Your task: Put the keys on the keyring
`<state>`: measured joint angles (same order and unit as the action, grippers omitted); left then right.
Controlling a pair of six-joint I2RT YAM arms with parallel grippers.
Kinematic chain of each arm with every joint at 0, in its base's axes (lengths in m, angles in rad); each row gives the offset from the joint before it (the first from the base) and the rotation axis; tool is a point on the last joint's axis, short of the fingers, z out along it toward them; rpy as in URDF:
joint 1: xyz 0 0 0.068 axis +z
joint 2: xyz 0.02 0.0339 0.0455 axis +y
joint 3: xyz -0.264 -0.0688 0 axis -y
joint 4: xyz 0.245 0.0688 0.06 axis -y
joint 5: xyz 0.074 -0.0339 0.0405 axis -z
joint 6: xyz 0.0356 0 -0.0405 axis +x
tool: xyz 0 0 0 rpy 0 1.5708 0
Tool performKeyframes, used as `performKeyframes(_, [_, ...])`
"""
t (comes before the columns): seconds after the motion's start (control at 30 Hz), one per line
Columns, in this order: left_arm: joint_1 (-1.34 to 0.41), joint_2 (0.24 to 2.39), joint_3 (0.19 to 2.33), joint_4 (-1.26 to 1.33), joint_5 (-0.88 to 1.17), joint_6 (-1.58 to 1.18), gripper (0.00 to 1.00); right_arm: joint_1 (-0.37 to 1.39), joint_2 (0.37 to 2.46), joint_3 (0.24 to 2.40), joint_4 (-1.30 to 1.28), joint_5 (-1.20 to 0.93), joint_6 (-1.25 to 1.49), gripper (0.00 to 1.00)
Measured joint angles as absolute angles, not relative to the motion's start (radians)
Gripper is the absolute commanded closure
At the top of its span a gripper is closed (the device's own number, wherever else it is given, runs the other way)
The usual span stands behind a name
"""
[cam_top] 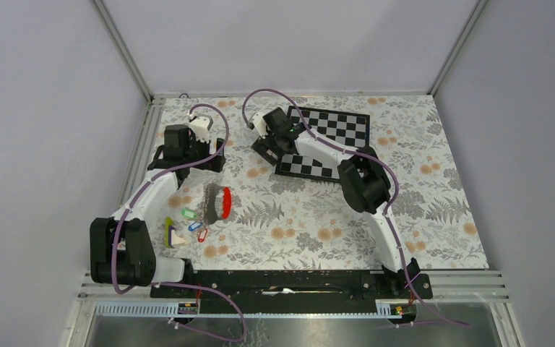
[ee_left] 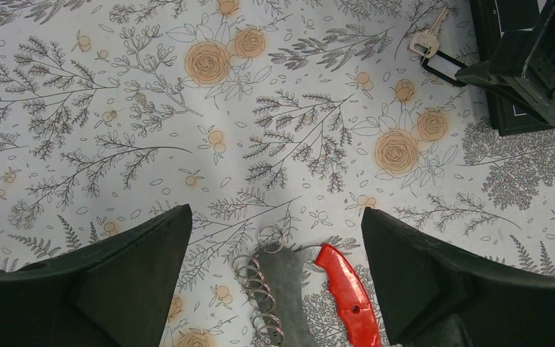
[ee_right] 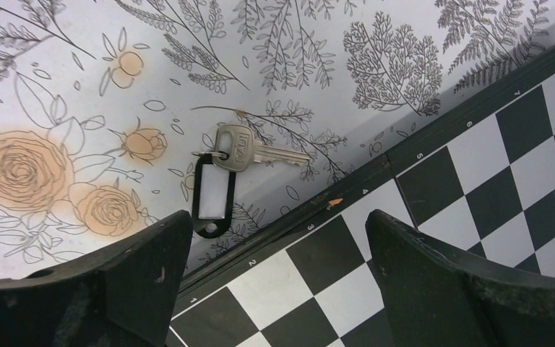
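Three keys lie on the floral cloth at the near left: a green-tagged key [cam_top: 188,213], a blue-tagged key [cam_top: 194,227] and a red-tagged key [cam_top: 202,235]. The keyring [cam_top: 217,204] lies just right of them. It is a grey plate [ee_left: 293,285] with a red handle [ee_left: 347,293] and several metal rings [ee_left: 260,285] along one edge. My left gripper [cam_top: 188,163] [ee_left: 276,214] hovers open over the cloth behind the keyring, holding nothing. My right gripper [cam_top: 269,147] [ee_right: 278,215] is open and empty at the chessboard's edge. A further key with a black tag [ee_right: 220,173] [ee_left: 433,45] lies in front of it.
A yellow-and-white block [cam_top: 174,236] sits beside the tagged keys. Two chessboard panels [cam_top: 336,126] [ee_right: 441,217] lie at the back centre, under the right arm. Metal frame rails [cam_top: 144,144] border the cloth on the left and back.
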<state>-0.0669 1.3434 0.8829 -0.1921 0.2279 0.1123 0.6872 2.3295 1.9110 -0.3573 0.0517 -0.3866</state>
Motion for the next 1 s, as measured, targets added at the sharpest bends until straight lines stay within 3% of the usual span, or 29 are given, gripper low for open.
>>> performKeyframes(0.3, [-0.067, 1.349, 0.891, -0.222, 0.238, 0.139, 0.02, 0.687, 2.326, 1.888, -0.365, 0.11, -0.416, 0.03])
performKeyframes(0.43, [-0.067, 1.407, 0.938, -0.312, 0.266, 0.192, 0.12, 0.687, 2.289, 1.819, -0.36, 0.101, -0.417, 0.03])
performKeyframes(0.67, [-0.067, 1.469, 0.948, -0.44, 0.253, 0.266, 0.23, 0.687, 2.137, 1.705, -0.377, -0.004, -0.403, 0.01])
performKeyframes(1.0, [-0.067, 1.515, 0.981, -0.656, 0.187, 0.338, 0.24, 0.687, 1.891, 1.584, -0.406, -0.173, -0.39, 0.01])
